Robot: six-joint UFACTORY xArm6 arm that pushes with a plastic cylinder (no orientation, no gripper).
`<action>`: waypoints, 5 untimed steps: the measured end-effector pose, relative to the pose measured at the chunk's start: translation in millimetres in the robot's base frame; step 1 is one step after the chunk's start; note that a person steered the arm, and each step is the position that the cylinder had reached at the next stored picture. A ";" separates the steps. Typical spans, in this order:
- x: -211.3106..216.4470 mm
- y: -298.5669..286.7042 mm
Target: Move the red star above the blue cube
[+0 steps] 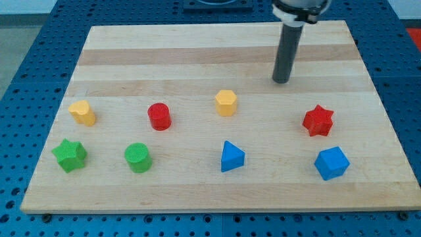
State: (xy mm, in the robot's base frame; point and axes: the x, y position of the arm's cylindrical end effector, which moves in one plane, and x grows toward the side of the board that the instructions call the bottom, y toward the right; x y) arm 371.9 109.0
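The red star lies on the wooden board at the view's right, just above and slightly left of the blue cube, with a small gap between them. My tip stands on the board up and to the left of the red star, well apart from it and touching no block.
A yellow hexagonal block sits left of my tip and lower. A blue triangular block lies below it; a red cylinder, a green cylinder, a green star and a yellow block lie further left. The board's right edge is near the star.
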 end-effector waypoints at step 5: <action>4.3 -73.3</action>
State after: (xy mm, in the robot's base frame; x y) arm 376.1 35.7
